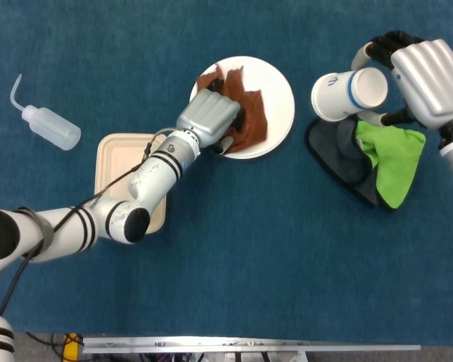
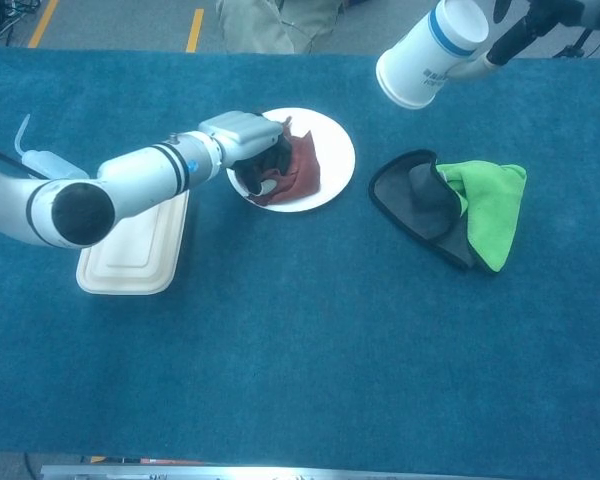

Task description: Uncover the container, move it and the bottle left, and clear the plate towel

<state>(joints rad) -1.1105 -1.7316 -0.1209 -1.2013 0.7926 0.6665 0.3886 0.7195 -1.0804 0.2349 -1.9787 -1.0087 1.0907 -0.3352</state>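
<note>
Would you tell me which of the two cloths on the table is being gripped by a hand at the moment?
The brown towel on the white plate; the left hand grips it. The green-and-grey cloth lies untouched.

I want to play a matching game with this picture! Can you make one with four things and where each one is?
Things:
1. brown towel
2. white cup
3. squeeze bottle
4. green cloth

Places:
a. lying on the dark cloth
b. gripped by the left hand on the plate
c. held up by the right hand
d. alone at the far left

Pairs: 1-b, 2-c, 3-d, 4-a
</note>
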